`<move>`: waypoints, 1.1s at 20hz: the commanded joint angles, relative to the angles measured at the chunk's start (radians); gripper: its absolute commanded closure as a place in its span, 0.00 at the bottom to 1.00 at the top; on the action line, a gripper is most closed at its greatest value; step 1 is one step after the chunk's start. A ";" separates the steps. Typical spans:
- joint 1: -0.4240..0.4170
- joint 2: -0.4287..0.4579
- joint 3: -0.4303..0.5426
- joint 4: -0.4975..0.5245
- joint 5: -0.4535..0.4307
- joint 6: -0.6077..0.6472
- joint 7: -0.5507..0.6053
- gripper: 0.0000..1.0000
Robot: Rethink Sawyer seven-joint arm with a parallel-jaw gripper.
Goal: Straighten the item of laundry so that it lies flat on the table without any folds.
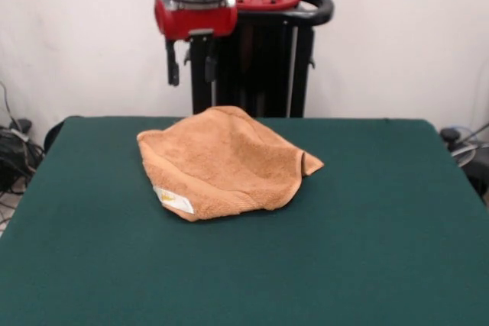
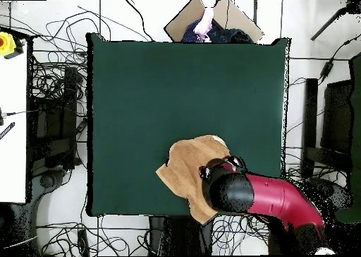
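Lying folded: the orange-tan hand towel (image 1: pixel 223 163) is seen bunched on the far half of the green felt table (image 1: pixel 367 250), doubled over on itself, with a small corner flap raised at its right in the front view.
Label: a white label with yellow print (image 1: pixel 173 200) is shown at the towel's near left edge, beside a woven border band.
Gripper: the gripper (image 1: pixel 192 62) is held high above the towel's far edge, well apart from the cloth; two dark fingers (image 1: pixel 173 62) are seen hanging down with a gap between them, so they are judged spread, with nothing held.
Overhead check: the red arm (image 2: pixel 275 198) is laid across the towel's side nearest the base, so part of the cloth is hidden there.
Task state: no layer is judged to have been opened out yet; folds remain throughout.
Risk, double grasp: if the fingers are lowered onto the thick middle, both layers could be pinched and the whole bundle dragged without unfolding.
Risk, edge: since the towel lies close to the table's far edge, a pull toward the pedestal could carry it off the felt.
Risk, friction: terry on felt is expected to cling, so new wrinkles could be made by a sliding pull.
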 commanded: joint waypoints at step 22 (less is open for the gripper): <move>0.517 0.429 -0.683 -0.257 0.446 -0.101 1.221 0.00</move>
